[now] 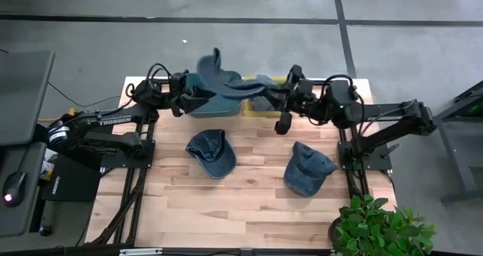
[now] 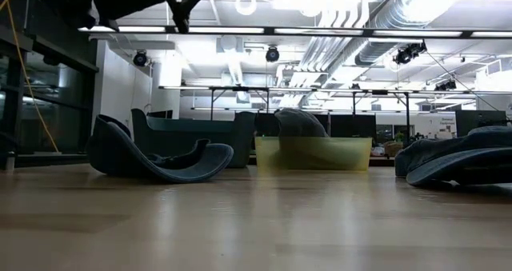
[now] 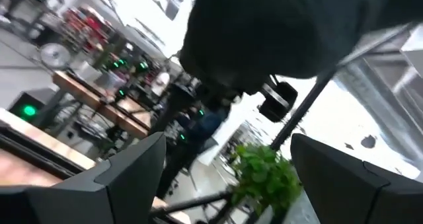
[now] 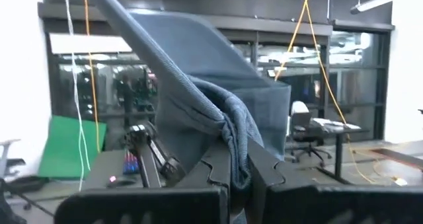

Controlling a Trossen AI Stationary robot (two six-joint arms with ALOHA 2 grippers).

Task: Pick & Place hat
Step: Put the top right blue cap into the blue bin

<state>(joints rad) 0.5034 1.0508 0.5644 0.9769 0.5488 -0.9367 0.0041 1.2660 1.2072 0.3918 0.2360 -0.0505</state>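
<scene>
The right gripper (image 1: pixel 266 96), jaws clamped on a blue denim hat (image 1: pixel 226 81), holds it raised above the teal bin (image 1: pixel 215 105) at the worktop's (image 1: pixel 249 192) far edge; the left gripper (image 1: pixel 198 99) sits just beside, jaws wide; 2 more hats (image 1: pixel 212 152) lie on the worktop

High view: straight down over whole table (image 1: pixel 249 203), both arms in frame; low view: table-top height, level across the wood toward the room; wrist views: close, looking out past own fingers; high and low share the yellow bin (image 1: pixel 260 109) (image 2: pixel 314 153) and table.
</scene>
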